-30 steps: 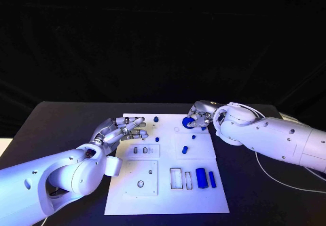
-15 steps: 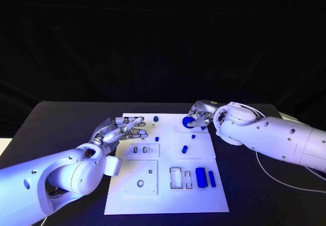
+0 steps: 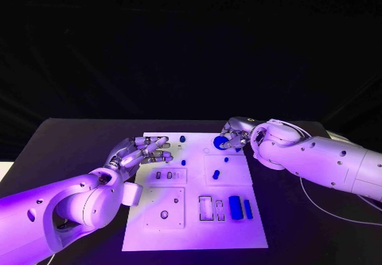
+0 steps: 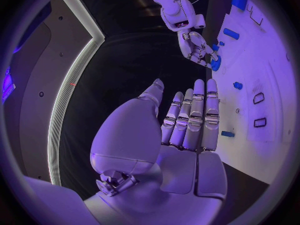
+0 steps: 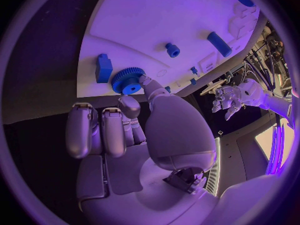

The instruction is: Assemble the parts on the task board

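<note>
Pinching the blue gear [image 5: 127, 80] at its fingertips, the right hand [image 3: 232, 138] holds it at the task board's [image 3: 195, 232] far edge, seemingly just touching it. A small blue block [image 5: 104, 67] lies beside the gear. Farther across, the left hand [image 3: 143, 153] hovers with fingers spread, holding nothing.

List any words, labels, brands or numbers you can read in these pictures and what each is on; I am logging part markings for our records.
None can be read.
The task board shows outlines and slots, no lettering.
The blue gear by the right hand and the blue cylinder show no marks.
The left hand and both white arms show no legible brand or number.
</note>
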Controlling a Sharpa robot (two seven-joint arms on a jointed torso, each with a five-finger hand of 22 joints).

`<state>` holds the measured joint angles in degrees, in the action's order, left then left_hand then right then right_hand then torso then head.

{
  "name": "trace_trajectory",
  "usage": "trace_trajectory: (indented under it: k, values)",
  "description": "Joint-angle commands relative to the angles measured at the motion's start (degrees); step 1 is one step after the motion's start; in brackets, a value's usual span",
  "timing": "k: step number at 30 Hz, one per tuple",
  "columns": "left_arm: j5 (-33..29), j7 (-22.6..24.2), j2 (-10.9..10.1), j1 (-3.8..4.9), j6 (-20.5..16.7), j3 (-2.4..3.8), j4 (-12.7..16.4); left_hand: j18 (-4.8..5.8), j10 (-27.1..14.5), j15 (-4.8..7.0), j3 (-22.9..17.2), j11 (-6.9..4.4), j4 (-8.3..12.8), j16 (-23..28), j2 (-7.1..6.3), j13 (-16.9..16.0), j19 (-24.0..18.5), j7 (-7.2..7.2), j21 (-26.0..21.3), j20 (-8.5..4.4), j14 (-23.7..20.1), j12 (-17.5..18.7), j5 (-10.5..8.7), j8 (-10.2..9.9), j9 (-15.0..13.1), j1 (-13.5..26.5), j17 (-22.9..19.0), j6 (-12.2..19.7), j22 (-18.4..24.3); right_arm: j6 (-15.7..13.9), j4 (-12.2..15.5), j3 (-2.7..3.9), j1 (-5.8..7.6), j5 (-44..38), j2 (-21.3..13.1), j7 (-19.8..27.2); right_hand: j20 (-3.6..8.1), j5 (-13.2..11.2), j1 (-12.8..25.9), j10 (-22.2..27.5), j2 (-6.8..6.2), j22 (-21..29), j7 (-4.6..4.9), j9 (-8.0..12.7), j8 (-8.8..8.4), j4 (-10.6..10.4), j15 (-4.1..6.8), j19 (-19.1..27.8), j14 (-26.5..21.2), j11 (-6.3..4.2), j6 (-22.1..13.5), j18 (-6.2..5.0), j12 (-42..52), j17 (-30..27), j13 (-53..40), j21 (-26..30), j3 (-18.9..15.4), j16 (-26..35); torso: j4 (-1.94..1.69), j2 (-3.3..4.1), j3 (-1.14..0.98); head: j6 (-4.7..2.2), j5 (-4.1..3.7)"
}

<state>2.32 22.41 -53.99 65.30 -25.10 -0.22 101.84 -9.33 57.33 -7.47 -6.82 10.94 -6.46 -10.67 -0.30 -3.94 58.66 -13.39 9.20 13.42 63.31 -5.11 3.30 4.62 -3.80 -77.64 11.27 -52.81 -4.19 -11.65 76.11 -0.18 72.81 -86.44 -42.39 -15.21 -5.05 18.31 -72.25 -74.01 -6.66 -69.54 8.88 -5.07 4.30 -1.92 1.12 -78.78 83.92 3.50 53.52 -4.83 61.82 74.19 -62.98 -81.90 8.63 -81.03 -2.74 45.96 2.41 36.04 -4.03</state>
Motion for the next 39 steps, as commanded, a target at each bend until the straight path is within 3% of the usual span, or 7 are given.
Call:
trace_trajectory:
  k: [1, 9, 15, 19, 27, 39]
  values:
    - [0.00, 0.32, 0.07, 0.05, 1.22, 0.03, 0.03, -1.02, -0.40, -0.10, 0.02, -0.03, 0.39, 0.39, 0.40, 0.06, 0.11, -1.00, -0.24, 0.15, -0.38, 0.16, -0.03, -0.31, 0.07, 0.06, 0.08, 0.33, 0.10, 0.61, -0.03, -0.08, -0.16, -0.58, -0.04, -0.65, -0.25, 0.28, -0.19, 0.24, -0.37, 0.01, -0.17, 0.01, -0.24, -0.39, -0.26, -0.02, 3.10, 0.03, -0.30, 0.53, -0.07, 0.04, -0.11, -0.12, 0.16, -0.16, 0.01, 0.00, 0.02, 0.03, -0.03]
    - [0.00, 0.29, 0.05, 0.05, 1.22, 0.03, 0.04, -1.02, -0.40, -0.10, 0.02, -0.03, 0.39, 0.39, 0.40, 0.06, 0.11, -1.00, -0.24, 0.15, -0.38, 0.16, -0.03, -0.31, 0.07, 0.06, 0.08, 0.33, 0.10, 1.20, -0.03, -0.08, -0.17, -0.26, 0.00, -0.56, 0.04, 0.38, -0.99, -0.37, 0.77, -0.20, -0.88, -0.81, 1.75, -0.79, 0.18, -0.12, 3.13, -0.59, 2.70, 0.55, 0.42, 0.15, -0.90, -0.23, 1.62, -0.17, 0.00, 0.00, 0.03, 0.20, -0.09]
    - [0.00, 0.27, -0.02, 0.05, 1.20, 0.03, 0.10, -1.03, -0.41, -0.10, 0.07, -0.03, 0.43, 0.43, 0.47, 0.06, 0.14, -1.00, -0.32, 0.16, -0.38, 0.18, -0.03, -0.34, 0.06, 0.16, 0.16, 0.34, 0.12, -1.90, 0.17, -0.08, -0.21, -0.87, 0.04, 0.24, 0.81, -5.10, -2.91, -1.41, 2.95, -0.39, -1.88, -1.47, 3.42, -0.06, 1.02, -0.25, 3.21, -1.55, 6.30, 0.58, 1.43, 0.40, -2.19, -0.35, 5.35, -0.24, 0.04, -0.01, 0.05, 0.21, -0.15]
    - [0.00, 0.31, -0.05, 0.05, 1.19, 0.03, 0.13, -1.03, -0.41, -0.10, 0.07, -0.02, 0.44, 0.43, 0.48, 0.05, 0.14, -1.00, -0.33, 0.16, -0.38, 0.19, -0.04, -0.34, 0.06, 0.18, 0.18, 0.34, 0.12, -4.52, 0.61, -0.08, -0.31, -2.12, 0.10, 0.97, 1.18, -7.13, -4.39, -2.21, 3.83, -0.68, -2.49, -1.79, 4.03, 1.01, 1.43, -0.43, 3.28, -2.05, 8.08, 0.64, 2.34, 0.68, -3.17, -0.49, 7.79, -0.37, -0.02, -0.03, 0.05, 0.21, -0.20]
    - [-0.70, 0.53, -0.23, 0.05, 1.14, 0.03, -0.16, -1.03, -0.41, -0.10, 0.07, -0.02, 0.44, 0.43, 0.48, 0.05, 0.14, -1.00, -0.33, 0.16, -0.38, 0.19, -0.04, -0.34, 0.06, 0.18, 0.18, 0.34, 0.12, -8.07, 2.92, -0.02, -0.40, -2.74, 0.31, 2.16, 1.43, -7.41, -3.39, -1.56, 3.41, -0.59, -2.67, -1.86, 3.96, 0.89, 1.60, -0.39, 3.23, -2.19, 8.75, 0.63, 0.54, 0.44, -1.82, -0.46, 9.06, -0.16, -0.14, -0.03, 0.08, 0.07, -0.14]
    - [-1.25, 0.89, -0.91, 0.05, 1.07, 0.04, -0.63, -1.03, -0.40, -0.10, 0.07, -0.03, 0.45, 0.44, 0.52, 0.05, 0.16, -0.99, -0.35, 0.17, -0.37, 0.19, -0.03, -0.35, 0.06, 0.20, 0.20, 0.34, 0.12, -9.48, 6.28, 0.04, -0.33, -3.60, 3.31, 2.15, 1.48, -7.61, -2.59, -1.57, 3.12, -0.54, -2.70, -1.85, 3.79, 0.60, 1.63, -0.38, 3.21, -2.22, 8.88, 0.63, 0.16, 0.34, -1.61, -0.44, 9.49, -0.06, -0.12, -0.01, 0.13, -0.21, 0.28]
